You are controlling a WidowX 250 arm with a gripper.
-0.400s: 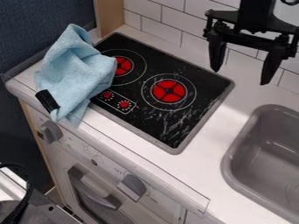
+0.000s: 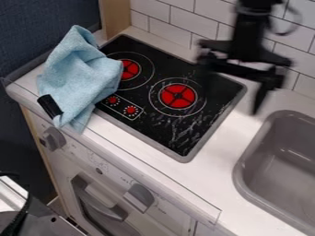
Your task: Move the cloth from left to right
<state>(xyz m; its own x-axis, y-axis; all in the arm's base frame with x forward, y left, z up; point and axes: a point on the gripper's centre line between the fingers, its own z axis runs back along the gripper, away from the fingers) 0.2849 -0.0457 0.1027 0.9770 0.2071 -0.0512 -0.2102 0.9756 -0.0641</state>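
Observation:
My gripper hangs open over the right side of the stove, with its fingers spread wide and blurred. It is well to the right of the cloth, and nothing is between the fingers. The light blue cloth lies crumpled at the left, over the stove's left edge and the counter's front left corner. A black tag shows on its lower left side. The cloth covers part of the stove's left side.
The black stove top has two red burners and a grey rim. To its right a grey sink is set into the white counter. A tiled wall stands behind, and a clear guard runs along the counter's front edge.
The gripper has moved left and down in the view, from above the counter at the back right to over the stove's right side. The cloth has stayed put.

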